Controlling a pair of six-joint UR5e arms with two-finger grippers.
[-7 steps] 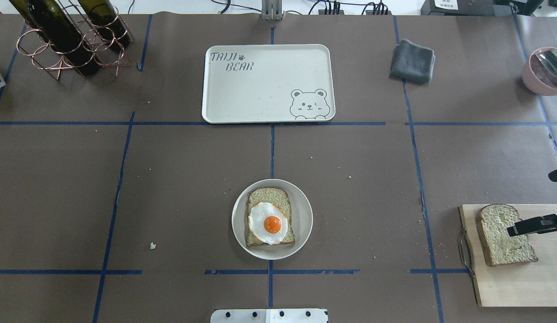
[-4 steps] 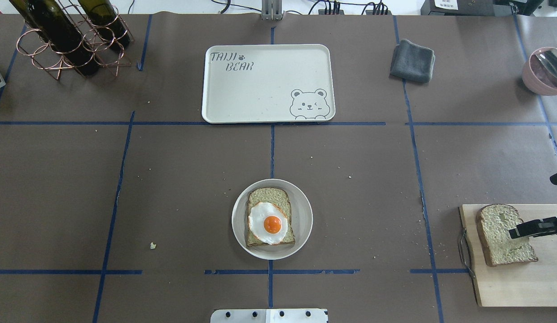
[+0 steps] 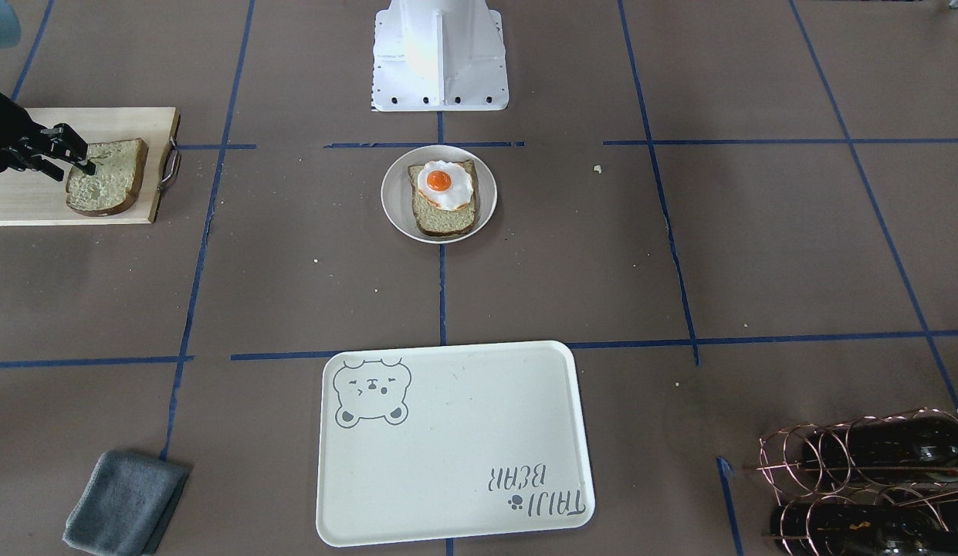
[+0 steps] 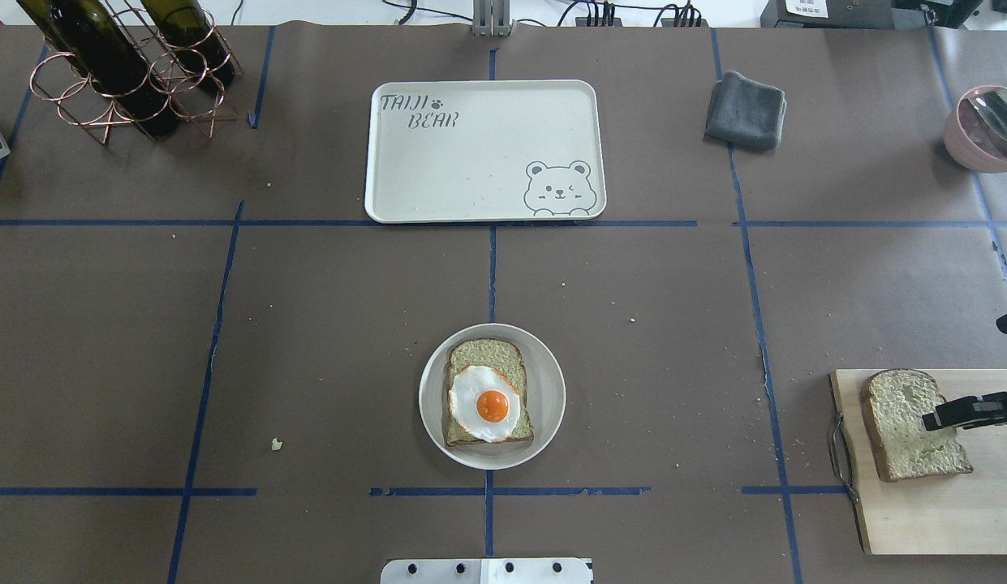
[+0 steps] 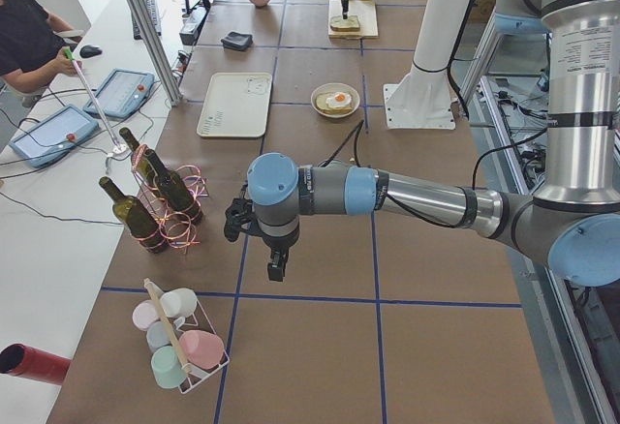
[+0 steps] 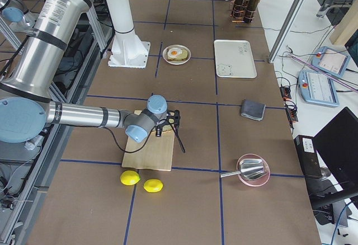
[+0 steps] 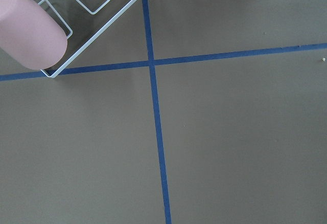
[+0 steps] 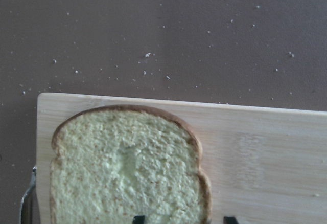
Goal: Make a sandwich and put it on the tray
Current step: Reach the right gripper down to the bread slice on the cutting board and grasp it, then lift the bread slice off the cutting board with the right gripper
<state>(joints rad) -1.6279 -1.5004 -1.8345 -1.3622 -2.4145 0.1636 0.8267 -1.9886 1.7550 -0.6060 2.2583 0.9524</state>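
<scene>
One bread slice (image 4: pixel 487 357) lies on a small round white plate (image 4: pixel 552 389) at the table's near middle, with the fried egg (image 4: pixel 485 401) on top. The second bread slice (image 4: pixel 901 422) lies flat on a wooden cutting board (image 4: pixel 941 503) at the right. My right gripper (image 4: pixel 931 421) hangs low over that slice. In the right wrist view (image 8: pixel 184 218) its jaws stand apart: one tip over the bread (image 8: pixel 122 168), the other over the board. The cream bear tray (image 4: pixel 479 154) lies bare at the far middle. My left gripper (image 5: pixel 276 267) shows only in the exterior left view; I cannot tell its state.
A grey folded cloth (image 4: pixel 746 109) lies right of the tray. A copper rack with wine bottles (image 4: pixel 122 73) stands far left. A pink bowl with a metal scoop (image 4: pixel 986 130) sits far right. Two lemons (image 6: pixel 130 178) lie beside the board. A wire rack of cups (image 7: pixel 30 29) is near my left gripper.
My right gripper has shifted slightly back toward the right edge and come lower over the bread slice on the board. Nothing else has moved.
</scene>
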